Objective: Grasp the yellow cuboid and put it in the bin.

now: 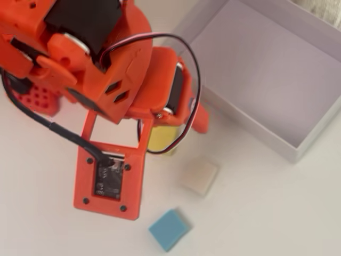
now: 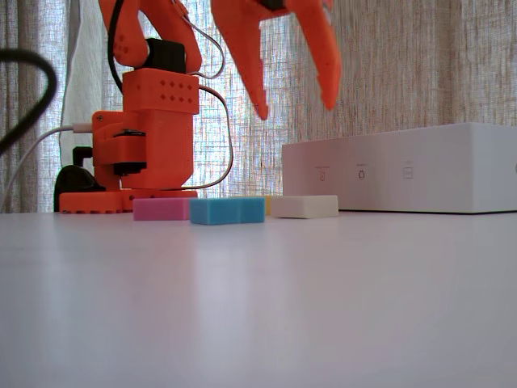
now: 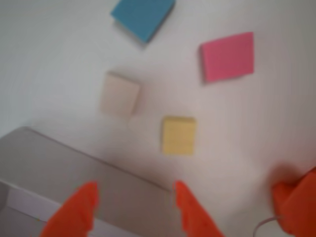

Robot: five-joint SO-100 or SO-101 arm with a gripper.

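Observation:
The yellow cuboid (image 3: 178, 135) lies flat on the white table, just ahead of my fingertips in the wrist view. From overhead, the arm hides only part of the yellow cuboid (image 1: 162, 138). In the fixed view only a sliver of it (image 2: 267, 202) shows behind the blue block. My gripper (image 2: 295, 101) hangs high above the table, open and empty, fingers pointing down. In the wrist view the gripper (image 3: 133, 192) sits over the near wall of the bin (image 3: 49, 163). The bin (image 1: 298, 146) is a shallow white box at the upper right in the overhead view.
A cream block (image 1: 200, 177) and a blue block (image 1: 169, 229) lie near the yellow one. A pink block (image 3: 228, 56) lies beyond it, hidden by the arm from overhead. The orange arm base (image 2: 141, 153) stands behind the blocks in the fixed view.

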